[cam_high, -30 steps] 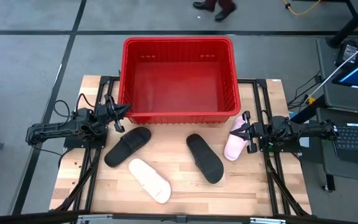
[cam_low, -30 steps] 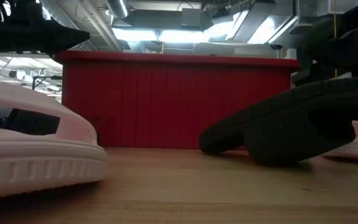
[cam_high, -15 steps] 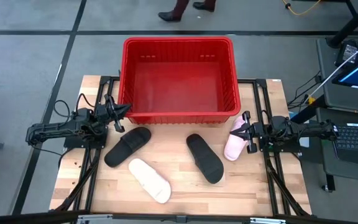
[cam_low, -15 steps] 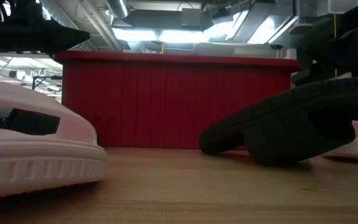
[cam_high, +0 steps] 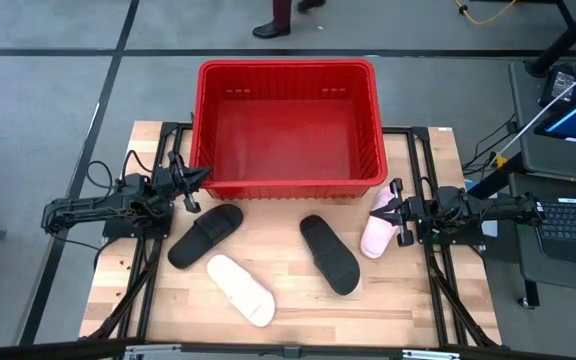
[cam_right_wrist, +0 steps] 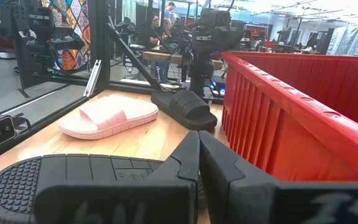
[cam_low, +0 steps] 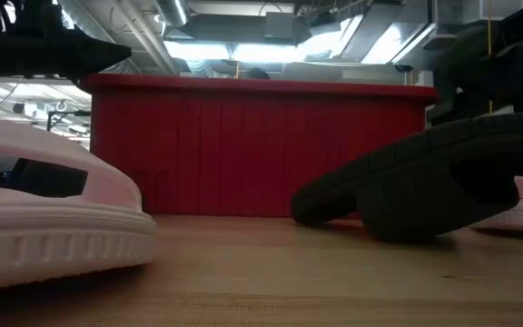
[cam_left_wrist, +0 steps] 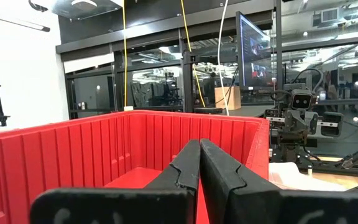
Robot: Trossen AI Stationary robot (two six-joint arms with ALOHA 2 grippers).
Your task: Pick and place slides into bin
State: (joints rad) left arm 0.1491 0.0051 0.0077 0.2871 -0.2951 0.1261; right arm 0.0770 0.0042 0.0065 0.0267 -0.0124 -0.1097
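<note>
Resting at 9 and 3 o'clock of the table [cam_high: 298,300], the left gripper [cam_high: 200,176] and right gripper [cam_high: 380,211] keep jaws pressed together, empty. Four slides lie outside the bin [cam_high: 288,186]: black slides [cam_high: 205,235] [cam_high: 329,253], pink slides [cam_high: 240,289] [cam_high: 377,229], the last partly hidden by the right gripper.

The red bin [cam_high: 286,128] takes the far middle of the surface [cam_high: 418,310], its tall walls a barrier on every side; entry is from above only, and its floor is bare. In front of it four slides lie spread: a black one [cam_high: 205,234] near the left hand [cam_high: 200,175], a pale one [cam_high: 240,289] just beside it toward the front edge, a second black one [cam_high: 329,253] in the middle, and a pink one [cam_high: 377,224] below the right hand [cam_high: 384,213] by the bin's near right corner. Open wood lies between the two black slides and along the front right. Both hands rest with fingers together at the surface's sides.
</note>
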